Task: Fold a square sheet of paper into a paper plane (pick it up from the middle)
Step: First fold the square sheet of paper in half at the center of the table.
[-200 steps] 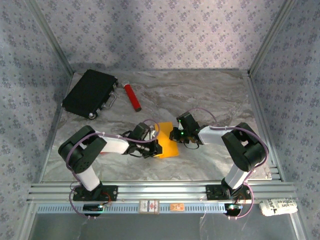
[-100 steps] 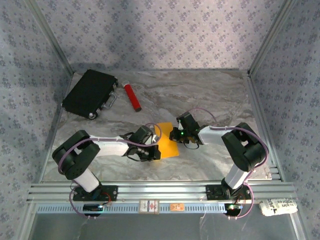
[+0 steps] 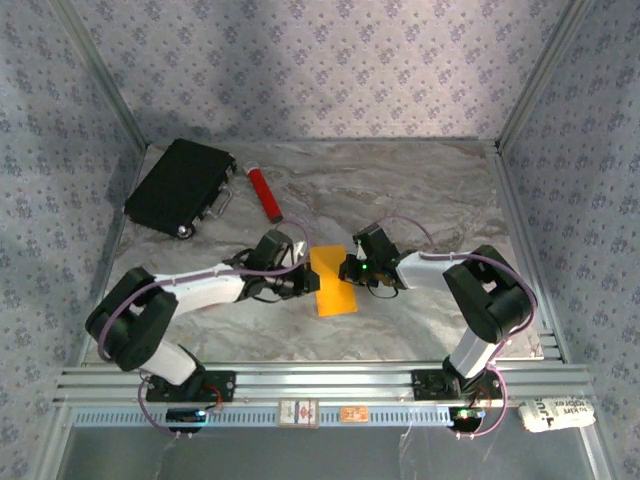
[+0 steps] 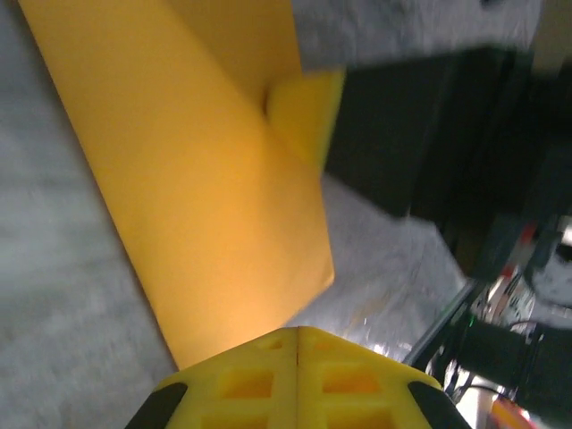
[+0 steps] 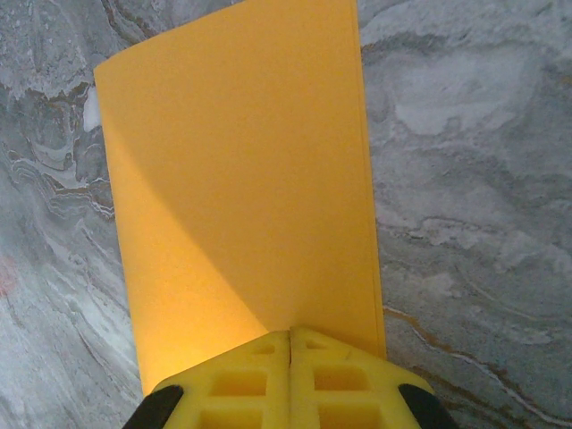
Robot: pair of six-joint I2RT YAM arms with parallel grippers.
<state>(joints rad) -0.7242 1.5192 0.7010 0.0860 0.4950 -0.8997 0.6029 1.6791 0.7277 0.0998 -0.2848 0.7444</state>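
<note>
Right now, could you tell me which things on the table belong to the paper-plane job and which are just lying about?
Belongs to the job:
- orange-yellow sheet of paper

Just lying about:
- black case
- red cylinder

Table (image 3: 430, 200): grey marbled top, walled on three sides, aluminium rail along the bottom edge of the frame. Three items directly on it. Black case (image 3: 180, 187) in the upper left, lying flat and skewed to the table edges. Red cylinder (image 3: 265, 194) just right of the case, on its side, angled down-right. Orange-yellow sheet of paper (image 3: 333, 280) at frame centre, well apart from both, lying folded as a tall narrow rectangle, slightly tilted.
</note>
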